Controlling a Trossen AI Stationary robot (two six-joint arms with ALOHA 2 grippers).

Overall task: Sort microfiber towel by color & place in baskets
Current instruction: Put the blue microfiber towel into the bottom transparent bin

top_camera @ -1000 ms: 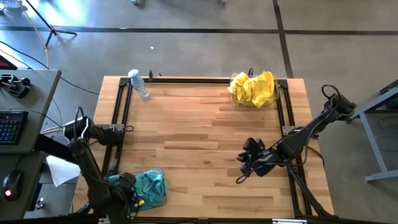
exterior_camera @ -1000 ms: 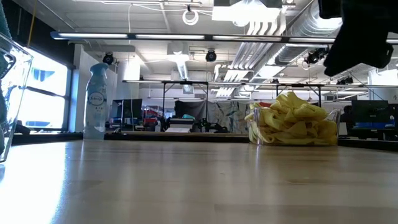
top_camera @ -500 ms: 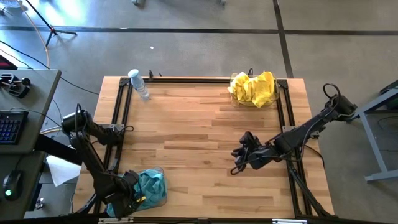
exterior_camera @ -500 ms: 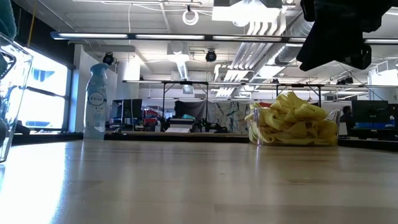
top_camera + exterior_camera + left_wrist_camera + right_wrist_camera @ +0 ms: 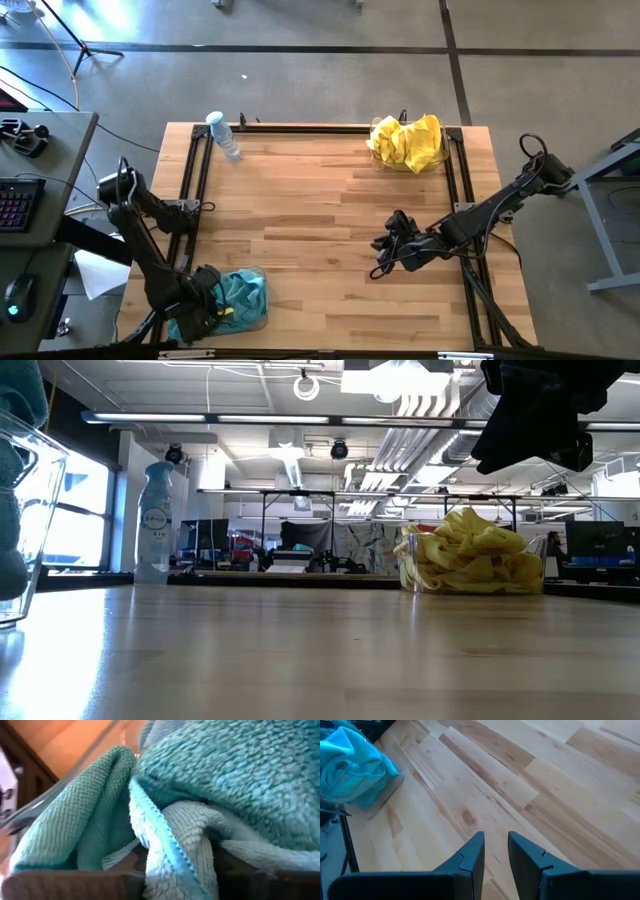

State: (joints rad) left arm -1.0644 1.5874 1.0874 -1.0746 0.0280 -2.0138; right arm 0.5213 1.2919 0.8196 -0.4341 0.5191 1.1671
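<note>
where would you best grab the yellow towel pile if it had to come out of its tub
Probably the raised crumpled peak of the yellow towels, claw coming straight down from above. The pile mounds over the rim of the clear tub, whose walls block a sideways approach.

the wooden plank counter [image 5: 320,220] stands on a grey concrete floor [image 5: 300,80] crossed by dark seam lines. at the left edge of the high view sits a grey desk [image 5: 45,150] with a keyboard [image 5: 12,205] and a mouse [image 5: 18,297]. across the low view, an open workshop shows a white ceiling with pipes and bright strip lights [image 5: 300,418], a bright window [image 5: 75,510] at left, and dark workbenches [image 5: 300,565] far behind.
</note>
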